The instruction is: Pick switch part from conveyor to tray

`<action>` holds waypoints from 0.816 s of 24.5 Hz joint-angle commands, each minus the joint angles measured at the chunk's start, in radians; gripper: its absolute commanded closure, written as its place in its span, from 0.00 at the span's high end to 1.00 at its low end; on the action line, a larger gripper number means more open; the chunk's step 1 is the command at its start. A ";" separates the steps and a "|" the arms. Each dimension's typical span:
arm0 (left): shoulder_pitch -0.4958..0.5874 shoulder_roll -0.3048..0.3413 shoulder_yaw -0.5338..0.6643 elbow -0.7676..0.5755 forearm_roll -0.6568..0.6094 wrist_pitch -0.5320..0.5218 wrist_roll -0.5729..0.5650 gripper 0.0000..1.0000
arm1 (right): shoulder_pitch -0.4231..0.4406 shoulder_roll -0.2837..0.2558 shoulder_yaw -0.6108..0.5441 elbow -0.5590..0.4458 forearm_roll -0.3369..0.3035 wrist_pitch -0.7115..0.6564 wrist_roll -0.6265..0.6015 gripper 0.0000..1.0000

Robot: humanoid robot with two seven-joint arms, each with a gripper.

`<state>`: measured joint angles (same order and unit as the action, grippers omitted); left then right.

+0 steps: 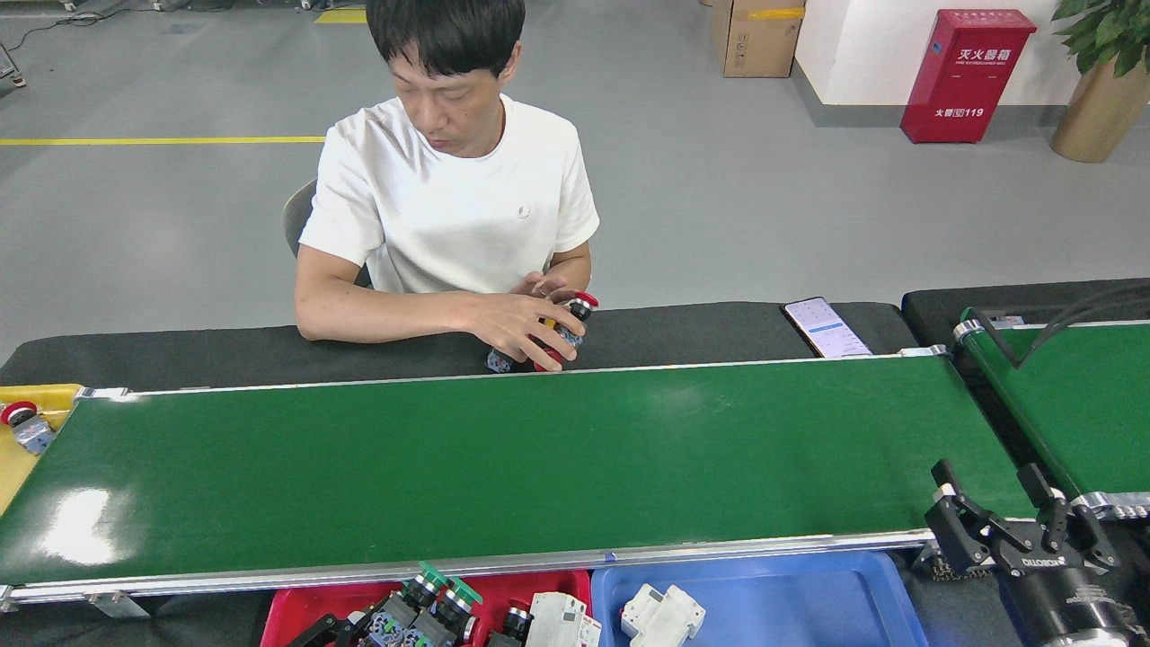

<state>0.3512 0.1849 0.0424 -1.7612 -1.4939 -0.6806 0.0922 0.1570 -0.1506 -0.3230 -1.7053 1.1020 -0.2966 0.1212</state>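
Observation:
The switch part point(433, 595), two green-capped push buttons with blue-grey bodies, hangs over the red tray point(292, 613) at the bottom edge. My left gripper point(382, 633) is opening to let it go, mostly cut off by the frame. The conveyor point(575, 458), a long glossy dark-green belt with silver rails, carries nothing in view. My right gripper point(999, 505) stands open by the belt's right end, with nothing between its fingers.
The red tray also holds other switches and a white breaker point(557, 620). A blue tray point(782, 598) beside it holds a white breaker. A person's hands point(526, 328) hold red-capped switches at the belt's far rail. A phone point(822, 326), a yellow bin point(27, 431) and a second green belt point(1078, 404) are nearby.

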 commanded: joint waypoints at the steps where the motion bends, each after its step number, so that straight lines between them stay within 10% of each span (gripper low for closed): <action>1: 0.002 -0.002 0.013 -0.014 0.004 -0.005 0.026 1.00 | 0.039 -0.027 0.021 -0.040 -0.002 0.007 -0.069 0.99; 8: 0.020 -0.070 0.120 -0.014 0.047 0.001 0.026 1.00 | 0.116 -0.133 0.254 -0.063 -0.002 0.295 -0.206 0.99; 13: 0.022 -0.209 0.409 -0.006 0.046 0.026 0.012 1.00 | 0.101 -0.130 0.263 -0.063 -0.007 0.290 -0.203 1.00; 20: 0.002 -0.205 0.514 0.075 0.083 0.067 0.012 1.00 | 0.095 -0.129 0.280 -0.054 -0.090 0.272 -0.285 1.00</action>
<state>0.3595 -0.0275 0.5493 -1.6800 -1.4184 -0.6211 0.1011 0.2603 -0.2723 -0.0403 -1.7513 1.0154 -0.0186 -0.1423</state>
